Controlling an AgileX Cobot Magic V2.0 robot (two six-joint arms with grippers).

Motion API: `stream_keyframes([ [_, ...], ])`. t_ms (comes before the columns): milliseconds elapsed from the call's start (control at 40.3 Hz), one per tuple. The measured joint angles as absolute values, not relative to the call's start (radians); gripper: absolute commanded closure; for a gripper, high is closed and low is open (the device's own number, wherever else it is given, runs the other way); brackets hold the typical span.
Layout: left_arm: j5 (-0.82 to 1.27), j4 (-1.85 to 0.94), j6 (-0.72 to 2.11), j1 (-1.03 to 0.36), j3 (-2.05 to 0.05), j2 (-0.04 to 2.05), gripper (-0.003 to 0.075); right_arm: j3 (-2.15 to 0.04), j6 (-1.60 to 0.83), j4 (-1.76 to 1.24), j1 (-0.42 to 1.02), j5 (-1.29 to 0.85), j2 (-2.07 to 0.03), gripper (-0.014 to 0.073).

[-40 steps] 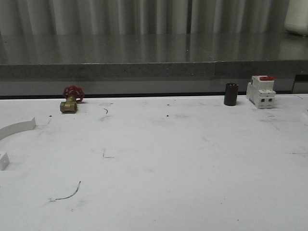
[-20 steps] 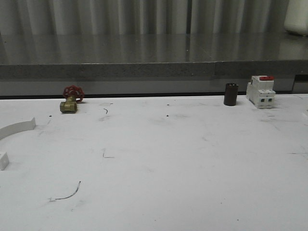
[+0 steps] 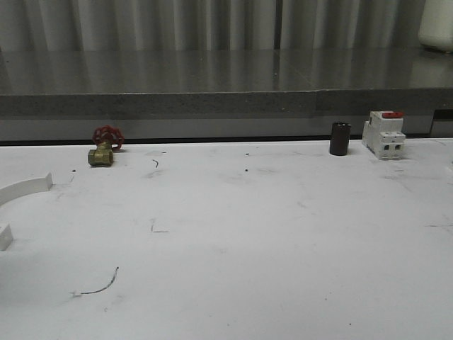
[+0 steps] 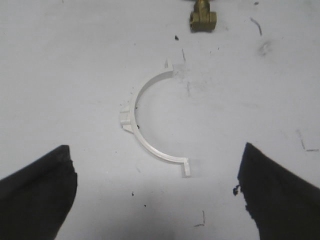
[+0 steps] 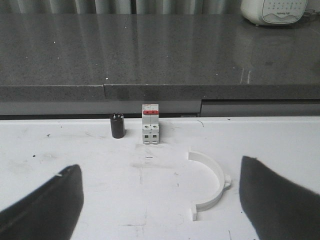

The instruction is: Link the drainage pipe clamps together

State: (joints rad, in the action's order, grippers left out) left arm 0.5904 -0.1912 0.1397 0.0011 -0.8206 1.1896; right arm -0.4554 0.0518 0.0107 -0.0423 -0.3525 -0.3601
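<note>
Front view crops the left clamp half (image 3: 25, 190).

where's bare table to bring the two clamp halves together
The widest bare patch is the middle of the table, bordered by the brass valve and black cylinder at the back and the left clamp half at the left edge. The far right corner is crowded: breaker, cylinder and the right clamp half.
</note>
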Motion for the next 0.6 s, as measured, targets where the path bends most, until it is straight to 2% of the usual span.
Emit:
stream_keyframes([
  [595, 0.696, -0.198, 0.22, 0.048, -1.132, 1.742, 0.0105, -0.455, 0.052, 0.011, -0.042, -0.353, -0.36, -0.0057],
])
